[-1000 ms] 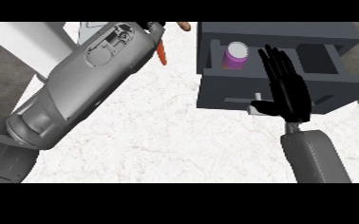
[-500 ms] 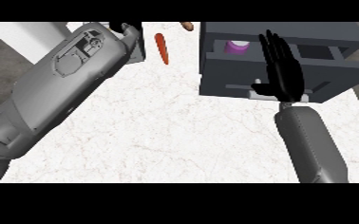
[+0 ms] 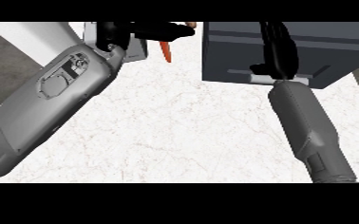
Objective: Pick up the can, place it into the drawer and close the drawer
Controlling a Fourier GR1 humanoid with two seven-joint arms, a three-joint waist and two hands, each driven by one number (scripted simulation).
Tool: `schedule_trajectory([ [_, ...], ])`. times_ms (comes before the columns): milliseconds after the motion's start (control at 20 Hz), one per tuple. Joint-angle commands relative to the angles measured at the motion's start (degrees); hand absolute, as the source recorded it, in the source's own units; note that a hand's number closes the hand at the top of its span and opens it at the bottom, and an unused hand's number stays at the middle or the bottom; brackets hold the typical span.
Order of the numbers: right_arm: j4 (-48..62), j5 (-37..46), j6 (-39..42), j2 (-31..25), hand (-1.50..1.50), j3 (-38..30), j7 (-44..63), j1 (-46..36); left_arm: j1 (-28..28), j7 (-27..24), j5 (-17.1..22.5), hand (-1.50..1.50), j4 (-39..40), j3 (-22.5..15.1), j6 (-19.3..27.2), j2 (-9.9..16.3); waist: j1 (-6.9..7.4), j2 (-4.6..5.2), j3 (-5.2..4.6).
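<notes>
Drawer [image 3: 280,52] at far right of tabletop [image 3: 189,123], front appears pushed in | can not visible | right hand [image 3: 277,52] nearer, straight fingers on drawer front | left hand [image 3: 140,31] far-left, fingers unclear

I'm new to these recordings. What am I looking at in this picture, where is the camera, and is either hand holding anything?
The view is from the robot's head, looking steeply down at a white marbled counter. The two grey tubes are its forearms, each ending in a black hand. The right hand lies with straight fingers against the front of a dark grey drawer unit, whose drawer looks pushed in; no can shows. The left hand is near the counter's far edge, beside an orange carrot. Whether it holds anything cannot be told from here.
</notes>
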Motion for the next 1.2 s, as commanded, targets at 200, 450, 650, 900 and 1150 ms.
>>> schedule_trajectory([
  [200, 14.42, 1.97, -4.13, 0.97, -1.50, -1.90, 2.19, -12.13, 5.05, -0.36, -2.18, -1.50, -3.89, 0.63, 0.18, 1.45, 0.27, 1.17, 0.52],
  [450, 17.49, -0.94, -4.05, -2.24, -1.50, -4.73, -1.40, -15.13, 10.56, -1.06, -2.07, -1.50, -8.67, 1.60, -0.85, 3.94, 0.56, 1.24, 0.52],
  [650, 20.29, -0.38, -3.58, -1.54, -1.50, -5.15, 0.87, -18.63, 10.78, 0.27, -2.33, -1.50, -10.69, 1.39, -1.47, 4.24, 1.36, 1.49, 0.55],
  [900, 22.05, -1.28, -2.35, -0.76, -1.50, -5.80, -1.63, -20.44, 11.01, 0.93, -3.84, -1.50, -11.16, 1.40, -0.82, 4.10, 0.88, 1.45, 0.59],
  [1150, 19.38, -8.89, -2.92, 1.10, -1.50, -11.72, -9.14, -20.20, 15.42, -3.01, -3.49, -1.50, -12.67, 2.83, -2.55, 5.67, 1.60, 1.58, 0.67],
])
